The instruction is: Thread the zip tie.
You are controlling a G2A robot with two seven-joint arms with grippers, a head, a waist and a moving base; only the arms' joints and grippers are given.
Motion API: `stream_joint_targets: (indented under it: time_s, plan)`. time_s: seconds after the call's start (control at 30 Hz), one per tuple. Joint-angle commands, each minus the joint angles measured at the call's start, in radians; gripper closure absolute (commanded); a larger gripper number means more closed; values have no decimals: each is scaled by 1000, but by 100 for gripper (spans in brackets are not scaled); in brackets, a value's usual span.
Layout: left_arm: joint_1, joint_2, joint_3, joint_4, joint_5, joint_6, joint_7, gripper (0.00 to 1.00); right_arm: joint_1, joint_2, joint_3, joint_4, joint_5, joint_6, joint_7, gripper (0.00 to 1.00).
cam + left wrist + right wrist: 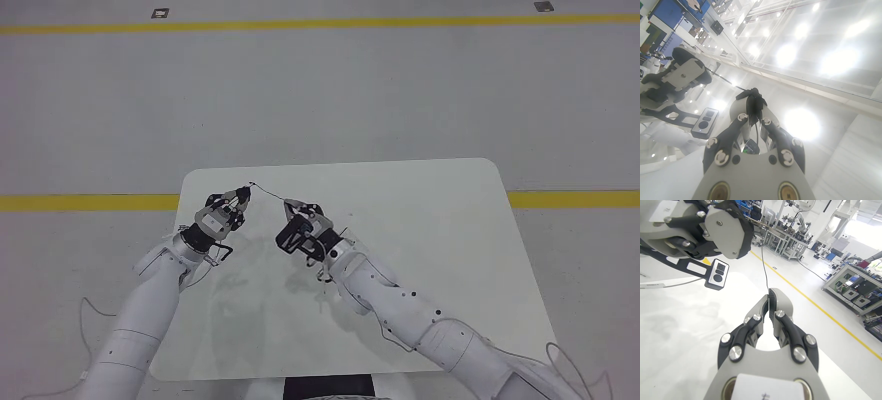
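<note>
Pinched thin black zip tie [763, 266] at very tips of right gripper [769, 298], jaws pressed together with just the strand between. Clamped the tie's other end in left gripper [753, 97], jaws closed on it too. Dark bunch at those tips; could not tell tie head from pad there. Saw a dark strand running down between the left fingers [736, 108] toward the palm. Held the tie off the surface, strung between the two grippers, slightly bowed. Placed both grippers close together, tips facing, over left half of white table [430, 200], toward its far edge. Noted yellow floor line [560, 199] just beyond the table, second yellow line farther out, and workbenches [789, 243] across the room.
</note>
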Motion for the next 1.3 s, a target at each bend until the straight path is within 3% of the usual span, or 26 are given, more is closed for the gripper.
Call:
stream_joint_targets:
  time_s: [0.0,0.07,0.17,0.27,0.53,0.67,0.9,1.07,1.27]
  plan:
    - [0,0,0,0,0,0,0,100,4,4,-12,-6,0,8,-5,0]
    - [0,0,0,0,0,0,0,100,5,6,-19,-13,0,15,-7,4]
    - [0,0,0,0,0,0,0,100,9,7,-23,-20,0,20,-12,20]
    - [0,0,0,0,0,0,0,100,11,5,-22,-24,0,17,-20,47]
    - [0,0,0,0,0,0,0,100,18,-18,-17,-15,4,-7,-47,65]
    - [0,0,0,0,0,0,0,100,24,-33,-15,0,4,-12,-53,80]
    - [0,0,0,0,0,0,0,100,23,-54,-4,25,2,-13,-59,88]
    - [0,0,0,0,0,0,0,100,24,-66,5,37,0,-16,-62,100]
    - [0,0,0,0,0,0,0,100,27,-73,7,49,0,-14,-63,100]
